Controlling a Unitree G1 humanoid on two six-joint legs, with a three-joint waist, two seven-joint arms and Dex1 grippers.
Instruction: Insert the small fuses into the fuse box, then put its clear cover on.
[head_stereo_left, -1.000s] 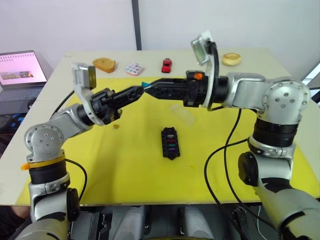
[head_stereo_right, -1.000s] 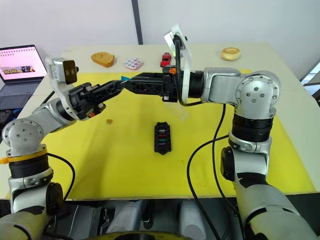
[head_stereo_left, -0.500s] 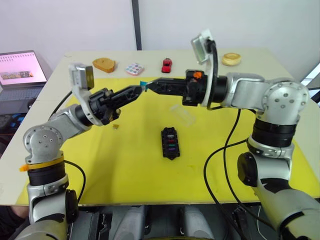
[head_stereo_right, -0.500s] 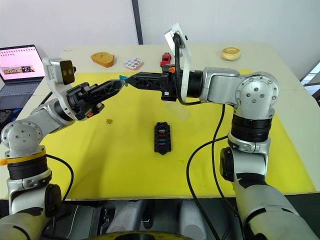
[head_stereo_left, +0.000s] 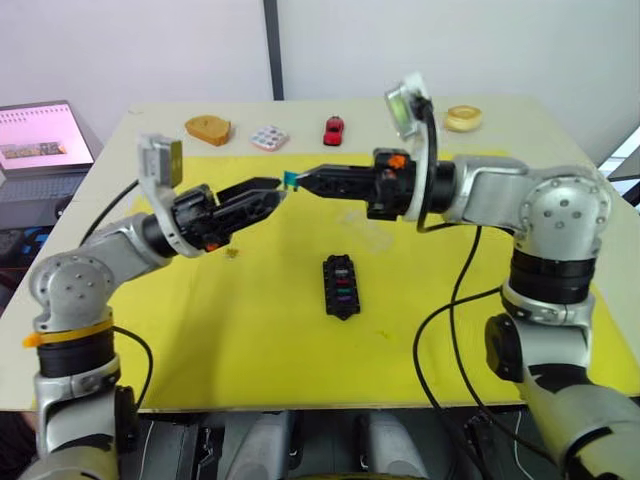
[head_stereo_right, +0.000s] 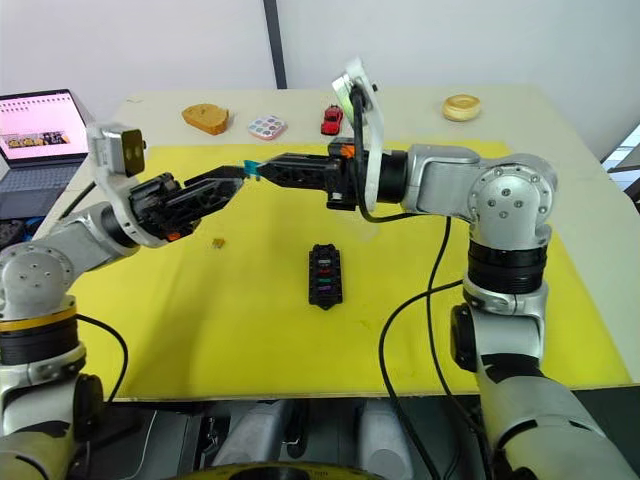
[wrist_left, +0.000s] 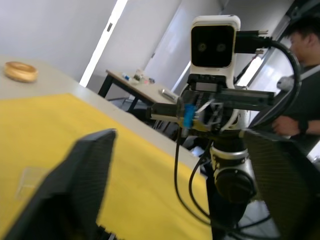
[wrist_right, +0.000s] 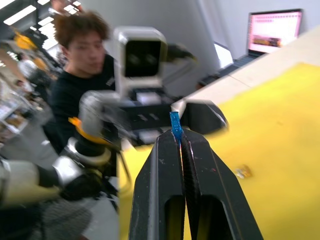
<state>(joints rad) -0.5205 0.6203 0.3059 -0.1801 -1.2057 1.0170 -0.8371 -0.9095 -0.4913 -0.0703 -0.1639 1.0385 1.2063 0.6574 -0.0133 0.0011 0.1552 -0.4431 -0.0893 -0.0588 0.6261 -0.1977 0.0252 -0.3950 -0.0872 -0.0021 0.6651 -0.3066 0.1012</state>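
Yellow mat (head_stereo_left: 250, 320) covered the table; one black fuse box (head_stereo_left: 340, 285) lay mid-mat w/ four fuses seated, one amber fuse (head_stereo_left: 232, 253) loose to its left, one clear cover (head_stereo_left: 368, 232) just behind the box. Right pincer (head_stereo_left: 298, 179) was clamped on a teal fuse (head_stereo_left: 290, 180) in mid-air; left pincer (head_stereo_left: 268, 190) gaped beside it. Left wrist view: fuse upright at the tip. Right wrist view: blade pinched thin. Best to lower it square over a free slot.

No readable text, label, brand or number anywhere. On the laptop (head_stereo_left: 40, 135) screen only a pink page with small pictures, lettering too small to read. On the white tile (head_stereo_left: 269, 137) only coloured dots, no signs.
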